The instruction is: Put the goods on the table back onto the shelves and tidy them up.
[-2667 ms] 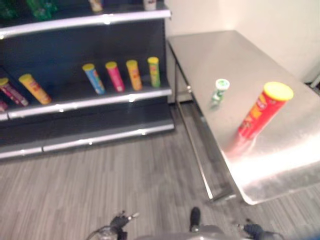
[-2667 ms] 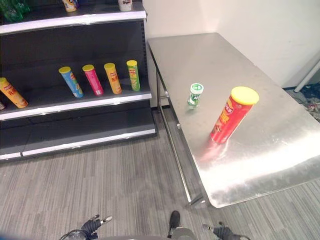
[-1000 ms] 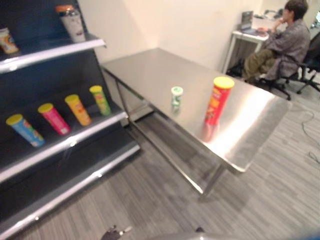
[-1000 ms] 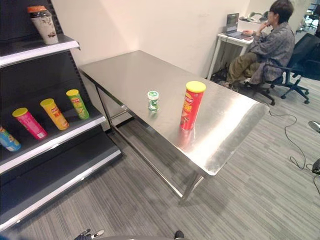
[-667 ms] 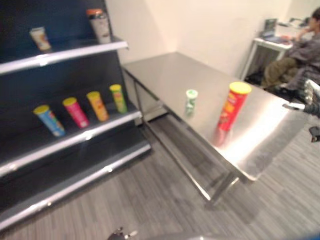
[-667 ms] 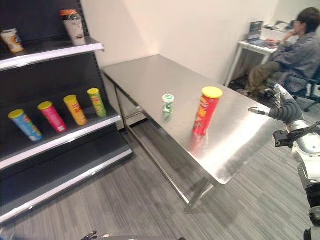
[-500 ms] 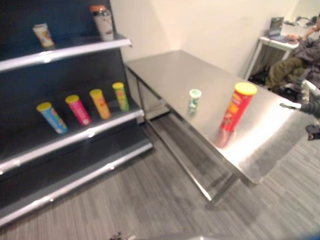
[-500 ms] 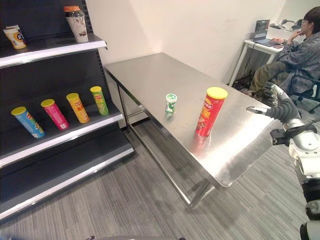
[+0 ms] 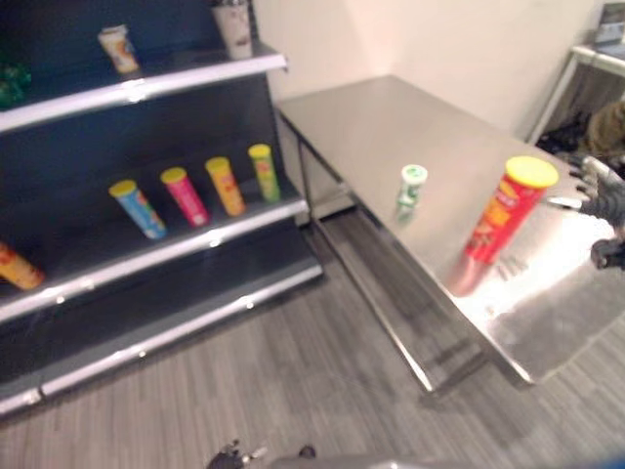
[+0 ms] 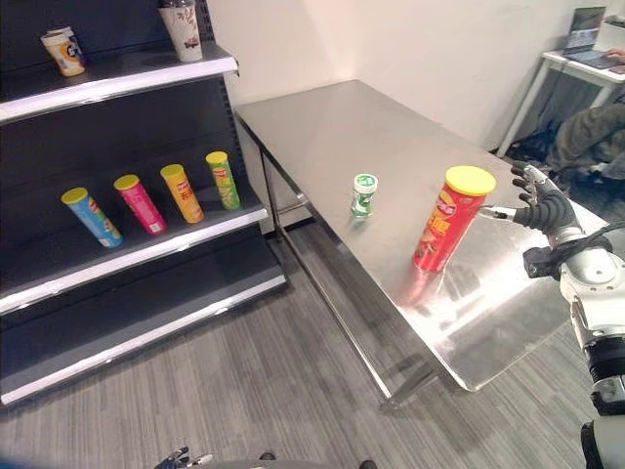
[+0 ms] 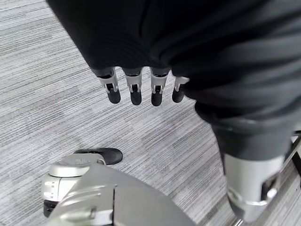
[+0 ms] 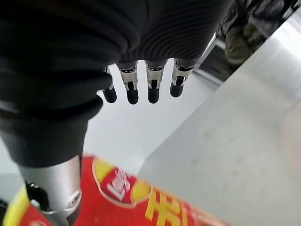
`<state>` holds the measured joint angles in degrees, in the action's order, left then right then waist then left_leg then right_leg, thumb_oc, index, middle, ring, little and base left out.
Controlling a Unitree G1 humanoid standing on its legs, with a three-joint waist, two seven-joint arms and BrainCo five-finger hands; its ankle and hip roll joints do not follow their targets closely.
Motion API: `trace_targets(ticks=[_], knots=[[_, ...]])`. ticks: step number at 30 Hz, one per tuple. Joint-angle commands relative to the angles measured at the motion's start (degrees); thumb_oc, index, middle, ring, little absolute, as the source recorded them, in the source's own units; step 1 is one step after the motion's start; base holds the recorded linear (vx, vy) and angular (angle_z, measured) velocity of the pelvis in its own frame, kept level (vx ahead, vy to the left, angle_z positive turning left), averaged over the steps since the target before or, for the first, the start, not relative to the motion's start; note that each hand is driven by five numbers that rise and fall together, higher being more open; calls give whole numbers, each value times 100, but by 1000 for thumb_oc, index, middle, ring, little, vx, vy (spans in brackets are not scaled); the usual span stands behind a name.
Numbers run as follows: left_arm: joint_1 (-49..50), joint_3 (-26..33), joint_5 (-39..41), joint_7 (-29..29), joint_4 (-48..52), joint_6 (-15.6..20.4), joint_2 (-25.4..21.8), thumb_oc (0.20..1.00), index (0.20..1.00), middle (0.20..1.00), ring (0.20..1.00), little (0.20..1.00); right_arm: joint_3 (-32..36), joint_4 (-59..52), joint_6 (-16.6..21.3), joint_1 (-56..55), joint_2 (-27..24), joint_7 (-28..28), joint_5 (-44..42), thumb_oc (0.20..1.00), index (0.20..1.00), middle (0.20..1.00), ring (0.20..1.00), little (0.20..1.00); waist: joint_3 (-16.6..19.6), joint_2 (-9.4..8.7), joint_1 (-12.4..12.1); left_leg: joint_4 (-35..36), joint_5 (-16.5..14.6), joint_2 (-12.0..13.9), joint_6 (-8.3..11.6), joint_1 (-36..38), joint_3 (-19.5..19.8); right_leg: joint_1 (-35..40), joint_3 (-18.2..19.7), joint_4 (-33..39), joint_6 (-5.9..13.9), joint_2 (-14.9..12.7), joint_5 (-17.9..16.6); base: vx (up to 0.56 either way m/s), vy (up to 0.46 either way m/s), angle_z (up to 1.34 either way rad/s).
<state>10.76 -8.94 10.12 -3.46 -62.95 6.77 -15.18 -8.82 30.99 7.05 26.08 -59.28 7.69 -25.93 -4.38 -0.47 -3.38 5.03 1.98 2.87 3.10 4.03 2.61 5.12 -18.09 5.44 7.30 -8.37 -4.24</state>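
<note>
A tall red chip can with a yellow lid point(image 10: 447, 220) stands upright on the steel table point(image 10: 332, 127), near its left edge. A small green and white bottle point(image 10: 363, 194) stands a little to the can's left. My right hand point(image 10: 539, 207) hovers at lid height just right of the can, open and not touching it. The right wrist view has the can point(image 12: 141, 202) close below the straight fingers point(image 12: 151, 87). My left hand point(image 11: 136, 87) hangs open over the grey floor, holding nothing.
The dark shelf unit point(image 10: 146, 239) stands left of the table. Several coloured chip cans point(image 10: 182, 192) lean on its middle shelf and two cups point(image 10: 182, 27) stand on the top one. A seated person point(image 10: 598, 122) and a desk with a laptop point(image 10: 584, 24) are behind the table.
The camera has swung, shifting the whole scene. My right hand came up at the right and has drawn nearer the red can. The can and the bottle stay put.
</note>
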Motion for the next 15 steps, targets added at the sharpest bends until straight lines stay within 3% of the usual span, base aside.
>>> trace_targets(ticks=[1,9,15], knots=[[-297,-176,171,28,-43,115,-208,1000,1000,1000,1000,1000,-387,-49,252,772,-325,22,-193,1000,1000,1000,1000,1000,37,-248,-188,-3,-211,109,341,-10,-190,216,256,-70,133,-6,257,15,-18,5],[-268,-171,193,37,-51,106,-175,1000,1000,1000,1000,1000,-463,-142,283,839,-253,73,-276,1000,1000,1000,1000,1000,60,-282,-223,-3,-216,132,360,29,-197,278,212,-45,131,13,279,2,-2,0],[-240,-189,143,-45,-13,126,-163,1000,1000,1000,1000,1000,-593,-494,229,723,-432,468,-518,1000,1000,1000,1000,1000,69,-297,-221,-3,-222,140,376,30,-209,288,175,-45,137,7,283,0,0,0]])
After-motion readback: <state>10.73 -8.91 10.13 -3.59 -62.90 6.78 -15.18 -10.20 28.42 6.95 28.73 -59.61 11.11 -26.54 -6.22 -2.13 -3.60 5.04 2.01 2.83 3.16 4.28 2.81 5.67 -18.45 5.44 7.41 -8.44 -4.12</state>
